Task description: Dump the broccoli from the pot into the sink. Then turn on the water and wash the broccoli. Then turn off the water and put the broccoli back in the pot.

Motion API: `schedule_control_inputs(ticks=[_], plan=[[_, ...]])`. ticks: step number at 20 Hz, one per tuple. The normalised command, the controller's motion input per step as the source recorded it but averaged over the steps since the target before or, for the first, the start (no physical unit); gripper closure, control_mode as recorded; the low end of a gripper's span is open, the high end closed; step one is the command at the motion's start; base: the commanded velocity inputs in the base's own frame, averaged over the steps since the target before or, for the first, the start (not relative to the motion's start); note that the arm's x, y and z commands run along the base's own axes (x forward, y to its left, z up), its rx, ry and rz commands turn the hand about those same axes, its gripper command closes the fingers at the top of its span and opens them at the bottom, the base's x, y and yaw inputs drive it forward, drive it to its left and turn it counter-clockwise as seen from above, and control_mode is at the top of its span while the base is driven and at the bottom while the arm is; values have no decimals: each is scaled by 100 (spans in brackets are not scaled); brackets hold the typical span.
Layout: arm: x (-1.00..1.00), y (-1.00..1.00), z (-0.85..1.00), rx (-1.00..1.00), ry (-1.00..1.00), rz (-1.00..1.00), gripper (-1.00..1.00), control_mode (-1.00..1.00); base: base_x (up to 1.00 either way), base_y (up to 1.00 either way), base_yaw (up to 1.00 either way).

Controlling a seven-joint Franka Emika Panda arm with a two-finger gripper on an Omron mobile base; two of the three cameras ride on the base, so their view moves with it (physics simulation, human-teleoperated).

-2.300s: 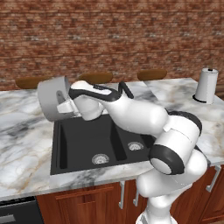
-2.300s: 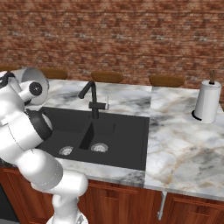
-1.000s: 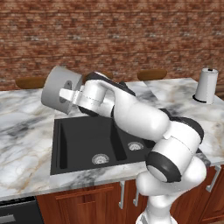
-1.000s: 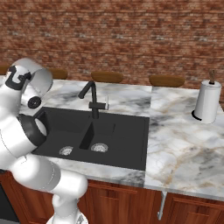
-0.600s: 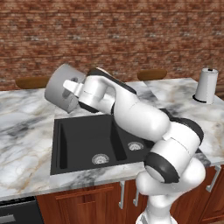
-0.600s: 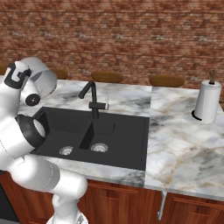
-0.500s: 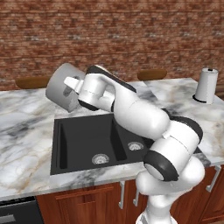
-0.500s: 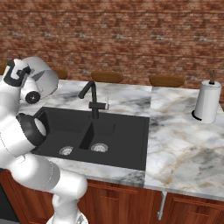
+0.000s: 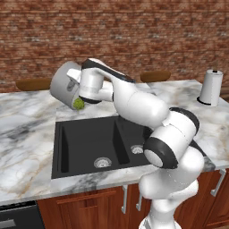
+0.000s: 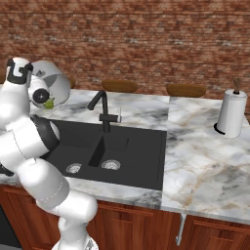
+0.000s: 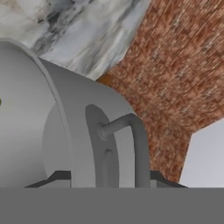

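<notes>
You have the pot [image 9: 62,83] held up and tipped over the back left corner of the sink [image 9: 85,143], its mouth turned down toward the bigger basin. The broccoli [image 9: 78,103] sits right at the lower lip of the pot, high above the bigger basin (in the right base view it shows as a green speck [image 10: 49,103] by the rim). The gripper [image 9: 74,85] is at the pot's wall by a loop handle; the fingers pinch the pot there, judging by the way it hangs off the hand, though the hand view hides the tips themselves.

To do this pour well, keep the pot's mouth over the basin while tipping more, since the floret now looks likely to drop well inside the basin. Tilt slowly, keep the grip firm, and hold the pot clear of the faucet [image 10: 101,111], which stands to the sink's rear centre.
</notes>
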Motion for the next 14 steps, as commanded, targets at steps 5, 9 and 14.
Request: schedule_control_inputs(ticks=[5,9,14], plan=[[41,0,0,0,-1,0,100,-100,0,0,0],[38,0,0,0,-8,0,100,-100,0,0,0],[26,1,0,0,-4,0,100,-100,0,0,0]])
